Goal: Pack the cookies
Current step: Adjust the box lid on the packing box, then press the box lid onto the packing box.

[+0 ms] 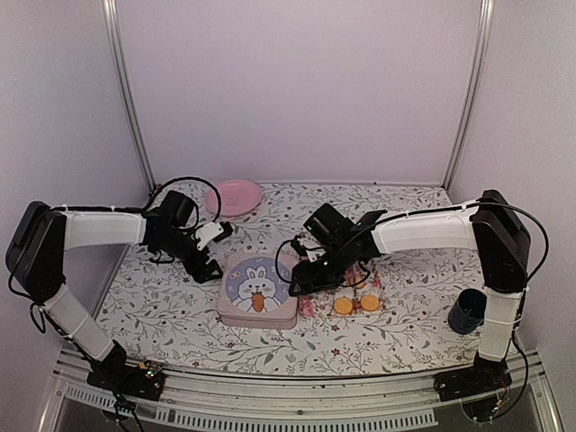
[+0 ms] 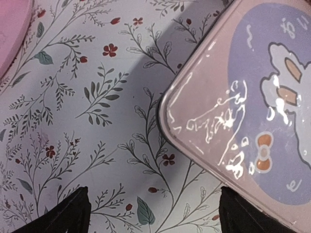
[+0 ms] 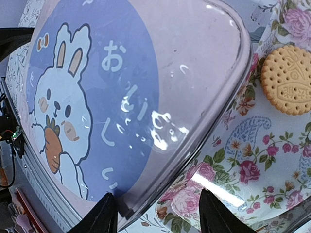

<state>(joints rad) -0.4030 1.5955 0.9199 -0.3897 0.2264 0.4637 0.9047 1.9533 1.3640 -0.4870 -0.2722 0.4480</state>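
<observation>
Opening the rabbit tin [image 1: 258, 292] seems the step; left gripper [image 2: 155, 216] wide, right gripper [image 3: 158, 216] half-spread astride its rim; next, lift.

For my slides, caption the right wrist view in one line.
Right gripper open over the rim of the rabbit tin, a golden cookie in a floral tray beside it.

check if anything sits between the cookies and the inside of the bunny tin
Yes: the bunny tin is shut, its lid covering the inside. The cookies lie in the floral tray just right of it, with the right gripper over the tin's right edge.
</observation>
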